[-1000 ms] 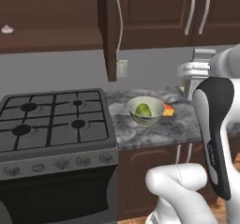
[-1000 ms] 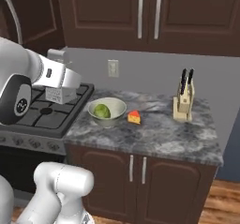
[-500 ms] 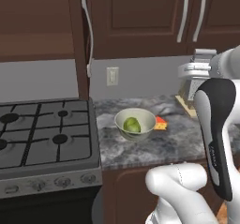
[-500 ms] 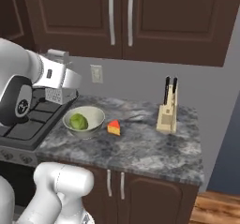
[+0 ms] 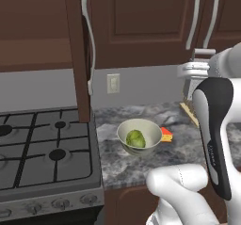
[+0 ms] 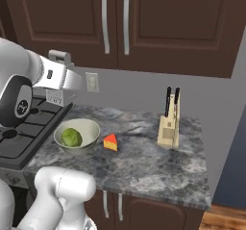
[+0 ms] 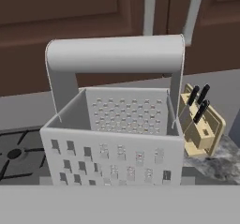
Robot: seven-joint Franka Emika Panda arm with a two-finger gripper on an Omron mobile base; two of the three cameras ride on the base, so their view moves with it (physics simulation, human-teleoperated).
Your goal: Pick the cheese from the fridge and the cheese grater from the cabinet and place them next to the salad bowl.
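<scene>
Dark brown cabinet (image 6: 144, 27) doors run along the wall above your grey speckled counter (image 6: 144, 161); in the right base view you see two closed doors with two long silver handles, and in the left base view one further door (image 5: 77, 50) stands swung open, edge-on, over the near end of the stove (image 5: 42, 148).

You have one salad bowl (image 6: 77, 136) on the counter, just right of the stove, with one green lettuce head (image 6: 71, 137) inside it. One cheese (image 6: 111, 142) wedge lies on the counter just beside the bowl, on its right. One wooden knife block (image 6: 169, 125) with dark-handled knives stands farther right, well apart from the bowl. One wall outlet (image 6: 92, 82) sits on the grey wall behind.

You have one cheese grater (image 7: 117, 129), up in the air at the gripper (image 6: 57, 82), in front of you and clear of the stove. Your hand view looks at a slant into its open top past the loop handle. The fingers themselves are hidden by it, so you cannot tell from the pictures how they close, but they stand wide and the grater hangs with the hand.
</scene>
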